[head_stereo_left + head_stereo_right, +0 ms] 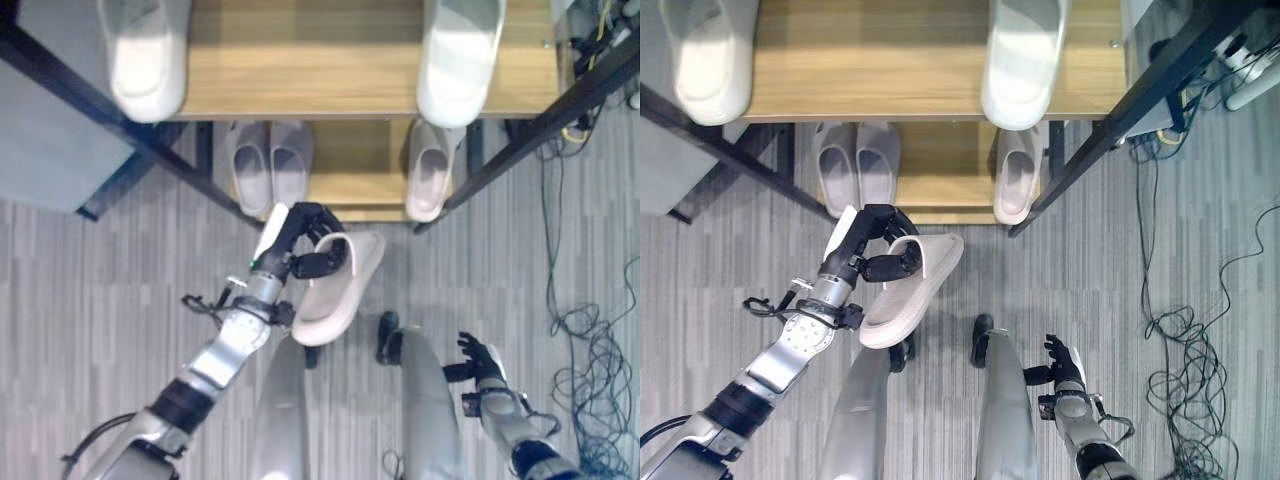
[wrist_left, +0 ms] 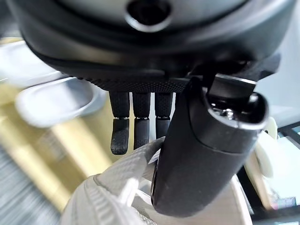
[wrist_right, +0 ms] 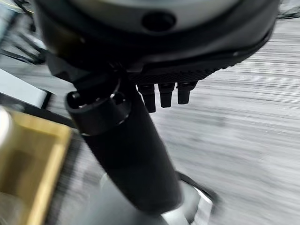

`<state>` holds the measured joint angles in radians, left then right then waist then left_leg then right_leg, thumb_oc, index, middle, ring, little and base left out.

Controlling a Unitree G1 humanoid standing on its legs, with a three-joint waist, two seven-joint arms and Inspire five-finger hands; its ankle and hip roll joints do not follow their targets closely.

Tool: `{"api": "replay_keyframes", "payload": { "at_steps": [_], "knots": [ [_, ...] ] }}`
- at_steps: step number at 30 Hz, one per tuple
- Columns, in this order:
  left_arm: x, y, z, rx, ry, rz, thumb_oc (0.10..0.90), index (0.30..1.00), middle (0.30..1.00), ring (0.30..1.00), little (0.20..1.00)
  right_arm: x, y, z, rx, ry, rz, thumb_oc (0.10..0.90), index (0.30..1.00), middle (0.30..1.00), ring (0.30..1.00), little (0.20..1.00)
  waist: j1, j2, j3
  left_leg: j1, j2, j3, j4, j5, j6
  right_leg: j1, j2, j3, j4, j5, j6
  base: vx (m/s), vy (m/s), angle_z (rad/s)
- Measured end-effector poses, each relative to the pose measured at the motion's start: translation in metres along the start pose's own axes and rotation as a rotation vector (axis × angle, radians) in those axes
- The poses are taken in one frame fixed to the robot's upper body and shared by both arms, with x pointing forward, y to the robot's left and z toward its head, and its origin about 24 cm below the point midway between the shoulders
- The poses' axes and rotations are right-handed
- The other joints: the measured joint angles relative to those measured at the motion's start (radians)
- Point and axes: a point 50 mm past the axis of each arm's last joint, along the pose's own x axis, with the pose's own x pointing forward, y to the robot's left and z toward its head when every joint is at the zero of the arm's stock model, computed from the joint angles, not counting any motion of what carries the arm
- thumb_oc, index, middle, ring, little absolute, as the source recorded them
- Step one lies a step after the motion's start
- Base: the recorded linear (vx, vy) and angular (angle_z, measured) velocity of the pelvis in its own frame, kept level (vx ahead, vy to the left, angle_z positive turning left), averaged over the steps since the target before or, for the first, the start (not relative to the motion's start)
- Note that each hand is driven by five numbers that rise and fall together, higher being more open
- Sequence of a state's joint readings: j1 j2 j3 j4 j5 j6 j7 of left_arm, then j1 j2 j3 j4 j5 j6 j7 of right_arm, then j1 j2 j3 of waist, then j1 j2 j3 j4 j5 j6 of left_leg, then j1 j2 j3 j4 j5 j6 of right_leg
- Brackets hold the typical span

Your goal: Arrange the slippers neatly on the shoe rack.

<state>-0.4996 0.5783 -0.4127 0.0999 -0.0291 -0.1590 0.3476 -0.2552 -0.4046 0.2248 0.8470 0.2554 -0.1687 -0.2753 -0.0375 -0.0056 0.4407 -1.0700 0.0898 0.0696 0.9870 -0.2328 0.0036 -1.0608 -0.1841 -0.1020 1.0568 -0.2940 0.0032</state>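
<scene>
Nearest in the left eye view, the right hand (image 1: 480, 362) hangs low beside the legs, fingers loosely spread and holding nothing. Higher up, the left hand (image 1: 305, 243) is curled round the strap of a pale slipper (image 1: 340, 290), carried over the striped floor (image 1: 120, 270) just short of the shoe rack (image 1: 350, 75). I judge this the carrying step: next the slipper must go forward onto the lower shelf (image 1: 355, 165).

From the right eye view, a grey pair (image 1: 855, 160) and a single slipper (image 1: 1017, 175) sit on that shelf; the open room lies between them, beside the single one. Dark rack legs (image 1: 1080, 160) flank the opening.

Left wrist view: fingers (image 2: 136, 126) and thumb pinch the strap.

Right wrist view: straight fingers (image 3: 164, 93) over bare floor.
</scene>
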Motion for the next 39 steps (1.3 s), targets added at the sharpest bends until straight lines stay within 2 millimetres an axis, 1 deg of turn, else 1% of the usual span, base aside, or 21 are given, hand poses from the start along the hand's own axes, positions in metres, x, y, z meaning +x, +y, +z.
{"api": "replay_keyframes", "payload": {
  "at_steps": [2, 3, 4, 6, 7, 10, 11, 13, 14, 17, 19, 20, 21, 22, 23, 24, 25, 26, 29, 34, 39],
  "knots": [
    [0.025, 0.023, 0.019, 0.039, -0.084, 0.122, 0.400, 0.300, 0.300, 0.300, 0.300, 0.012, -0.007, 0.049, 0.058, -0.161, -0.040, 0.800, 0.900, 0.900, 0.900, 0.900, -0.018, -0.001, 0.001, -0.154, 0.014, -0.002, 0.134, -0.025, 0.012, -0.154, 0.001, 0.018, 0.124, -0.022, -0.006, 0.04, 0.030, -0.13],
    [0.029, 0.029, 0.024, 0.055, -0.104, 0.141, 0.400, 0.300, 0.300, 0.300, 0.300, 0.013, -0.008, 0.058, 0.067, -0.196, -0.044, 0.800, 0.900, 0.900, 0.900, 0.900, -0.021, 0.000, 0.001, -0.188, 0.020, -0.006, 0.173, -0.039, 0.015, -0.186, 0.003, 0.018, 0.157, -0.031, -0.013, 0.06, 0.027, -0.21],
    [0.039, 0.038, 0.036, 0.077, -0.154, 0.173, 0.400, 0.300, 0.300, 0.300, 0.300, 0.015, -0.011, 0.081, 0.093, -0.280, -0.058, 0.800, 0.900, 0.900, 0.900, 0.900, -0.026, 0.001, 0.000, -0.259, 0.032, -0.011, 0.252, -0.063, 0.023, -0.253, 0.003, 0.022, 0.229, -0.051, -0.020, 0.07, 0.032, -0.13],
    [0.050, 0.049, 0.050, 0.114, -0.212, 0.220, 0.400, 0.300, 0.300, 0.300, 0.300, 0.014, -0.012, 0.106, 0.129, -0.378, -0.066, 0.800, 0.900, 0.900, 0.900, 0.900, -0.036, 0.002, 0.000, -0.349, 0.035, -0.024, 0.369, -0.096, 0.022, -0.342, 0.000, 0.031, 0.341, -0.079, -0.023, 0.13, 0.021, -0.03],
    [0.053, 0.054, 0.054, 0.137, -0.229, 0.236, 0.400, 0.300, 0.300, 0.300, 0.300, 0.014, -0.013, 0.110, 0.136, -0.396, -0.065, 0.800, 0.900, 0.900, 0.900, 0.900, -0.038, 0.002, 0.001, -0.376, 0.040, -0.028, 0.421, -0.118, 0.025, -0.366, -0.001, 0.033, 0.392, -0.100, -0.029, 0.17, 0.019, -0.07],
    [0.070, 0.084, 0.073, 0.228, -0.297, 0.375, 0.400, 0.300, 0.300, 0.300, 0.300, 0.013, -0.019, 0.140, 0.152, -0.505, -0.065, 0.800, 0.900, 0.900, 0.900, 0.900, -0.043, 0.011, -0.003, -0.549, 0.063, -0.048, 0.683, -0.205, 0.027, -0.536, -0.002, 0.059, 0.642, -0.181, -0.031, 0.13, 0.004, -0.11],
    [0.075, 0.088, 0.078, 0.240, -0.304, 0.398, 0.400, 0.300, 0.300, 0.300, 0.300, 0.011, -0.022, 0.144, 0.148, -0.526, -0.067, 0.800, 0.900, 0.900, 0.900, 0.900, -0.039, 0.012, 0.003, -0.580, 0.067, -0.047, 0.734, -0.227, 0.040, -0.571, 0.000, 0.068, 0.694, -0.196, -0.033, 0.12, 0.007, -0.06],
    [0.082, 0.098, 0.083, 0.277, -0.302, 0.446, 0.400, 0.300, 0.300, 0.300, 0.300, 0.010, -0.026, 0.159, 0.144, -0.575, -0.067, 0.800, 0.900, 0.900, 0.900, 0.900, -0.042, 0.017, 0.086, -0.584, 0.068, -0.049, 0.854, -0.268, 0.043, -0.578, 0.000, 0.094, 0.812, -0.234, -0.025, 0.11, 0.027, -0.05],
    [0.082, 0.098, 0.077, 0.290, -0.277, 0.457, 0.400, 0.300, 0.300, 0.300, 0.300, 0.009, -0.025, 0.161, 0.142, -0.583, -0.059, 0.800, 0.900, 0.900, 0.900, 0.900, -0.044, 0.031, 0.107, -0.592, 0.069, -0.056, 0.918, -0.293, 0.043, -0.585, -0.001, 0.106, 0.872, -0.258, -0.022, 0.09, 0.028, -0.07],
    [0.080, 0.088, 0.063, 0.325, -0.227, 0.432, 0.400, 0.300, 0.300, 0.300, 0.300, 0.003, -0.021, 0.142, 0.118, -0.550, -0.031, 0.800, 0.900, 0.900, 0.900, 0.900, -0.042, 0.031, 0.109, -0.591, 0.085, -0.054, 1.019, -0.354, 0.052, -0.593, 0.010, 0.128, 0.967, -0.306, -0.004, 0.13, 0.038, -0.06],
    [0.081, 0.085, 0.058, 0.355, -0.216, 0.415, 0.400, 0.300, 0.300, 0.300, 0.300, 0.000, -0.021, 0.134, 0.101, -0.543, -0.019, 0.800, 0.900, 0.900, 0.900, 0.900, -0.048, 0.027, 0.110, -0.585, 0.085, -0.054, 1.062, -0.365, 0.048, -0.587, 0.010, 0.138, 1.009, -0.318, 0.003, 0.10, 0.046, -0.05],
    [0.080, 0.088, 0.051, 0.415, -0.191, 0.394, 0.400, 0.300, 0.300, 0.300, 0.300, -0.005, -0.024, 0.127, 0.072, -0.539, -0.007, 0.800, 0.900, 0.900, 0.900, 0.900, -0.066, 0.025, 0.111, -0.576, 0.090, -0.059, 1.153, -0.415, 0.052, -0.581, 0.014, 0.158, 1.092, -0.355, 0.021, 0.06, 0.045, -0.18],
    [0.081, 0.091, 0.051, 0.421, -0.189, 0.408, 0.400, 0.300, 0.300, 0.300, 0.300, -0.007, -0.025, 0.129, 0.078, -0.551, -0.010, 0.800, 0.900, 0.900, 0.900, 0.900, -0.068, 0.024, 0.110, -0.576, 0.102, -0.061, 1.193, -0.449, 0.070, -0.586, 0.025, 0.166, 1.123, -0.373, 0.016, 0.05, 0.045, -0.24],
    [0.082, 0.092, 0.052, 0.421, -0.191, 0.412, 0.400, 0.300, 0.300, 0.300, 0.300, -0.008, -0.025, 0.127, 0.074, -0.548, -0.010, 0.800, 0.900, 0.900, 0.900, 0.900, -0.071, 0.024, 0.110, -0.577, 0.105, -0.059, 1.208, -0.456, 0.073, -0.590, 0.030, 0.171, 1.135, -0.374, 0.020, 0.06, 0.055, -0.19],
    [0.083, 0.092, 0.051, 0.427, -0.193, 0.413, 0.400, 0.300, 0.300, 0.300, 0.300, -0.009, -0.024, 0.118, 0.066, -0.525, -0.001, 0.800, 0.900, 0.900, 0.900, 0.900, -0.091, 0.016, 0.109, -0.569, 0.106, -0.055, 1.232, -0.456, 0.057, -0.591, 0.030, 0.183, 1.158, -0.376, 0.038, 0.03, 0.040, -0.09],
    [0.086, 0.093, 0.051, 0.446, -0.185, 0.413, 0.400, 0.300, 0.300, 0.300, 0.300, -0.012, -0.024, 0.114, 0.056, -0.520, 0.010, 0.800, 0.900, 0.900, 0.900, 0.900, -0.097, 0.012, 0.109, -0.562, 0.107, -0.060, 1.264, -0.492, 0.073, -0.583, 0.035, 0.189, 1.186, -0.396, 0.037, 0.03, 0.033, -0.16],
    [0.088, 0.096, 0.052, 0.451, -0.186, 0.427, 0.400, 0.300, 0.300, 0.300, 0.300, -0.014, -0.024, 0.109, 0.051, -0.511, 0.016, 0.800, 0.900, 0.900, 0.900, 0.900, -0.102, 0.012, 0.109, -0.562, 0.117, -0.064, 1.286, -0.508, 0.071, -0.587, 0.042, 0.190, 1.200, -0.403, 0.043, 0.03, 0.040, -0.21],
    [0.089, 0.097, 0.053, 0.453, -0.187, 0.431, 0.400, 0.300, 0.300, 0.300, 0.300, -0.015, -0.024, 0.106, 0.047, -0.502, 0.019, 0.800, 0.900, 0.900, 0.900, 0.900, -0.101, 0.012, 0.109, -0.562, 0.119, -0.065, 1.292, -0.516, 0.074, -0.588, 0.042, 0.194, 1.203, -0.404, 0.043, 0.02, 0.041, -0.22],
    [0.098, 0.102, 0.054, 0.487, -0.170, 0.444, 0.400, 0.300, 0.300, 0.300, 0.300, -0.017, -0.020, 0.098, 0.028, -0.477, 0.044, 0.800, 0.900, 0.900, 0.900, 0.900, -0.135, 0.012, 0.109, -0.555, 0.132, -0.064, 1.313, -0.533, 0.068, -0.585, 0.047, 0.193, 1.217, -0.410, 0.051, 0.02, 0.057, -0.10],
    [0.110, 0.112, 0.047, 0.579, -0.101, 0.433, 0.400, 0.300, 0.300, 0.300, 0.300, -0.017, -0.021, 0.099, -0.001, -0.485, 0.066, 0.800, 0.900, 0.900, 0.900, 0.900, -0.150, 0.011, 0.110, -0.529, 0.138, -0.065, 1.321, -0.561, 0.064, -0.576, 0.057, 0.192, 1.218, -0.412, 0.051, 0.00, 0.036, -0.10],
    [0.117, 0.122, 0.051, 0.574, -0.075, 0.449, 0.400, 0.300, 0.300, 0.300, 0.300, -0.017, -0.028, 0.100, -0.037, -0.490, 0.074, 0.800, 0.900, 0.900, 0.900, 0.900, -0.155, 0.010, 0.110, -0.516, 0.139, -0.064, 1.321, -0.562, 0.062, -0.566, 0.059, 0.198, 1.218, -0.414, 0.050, 0.01, 0.004, 0.00]
  ]
}}
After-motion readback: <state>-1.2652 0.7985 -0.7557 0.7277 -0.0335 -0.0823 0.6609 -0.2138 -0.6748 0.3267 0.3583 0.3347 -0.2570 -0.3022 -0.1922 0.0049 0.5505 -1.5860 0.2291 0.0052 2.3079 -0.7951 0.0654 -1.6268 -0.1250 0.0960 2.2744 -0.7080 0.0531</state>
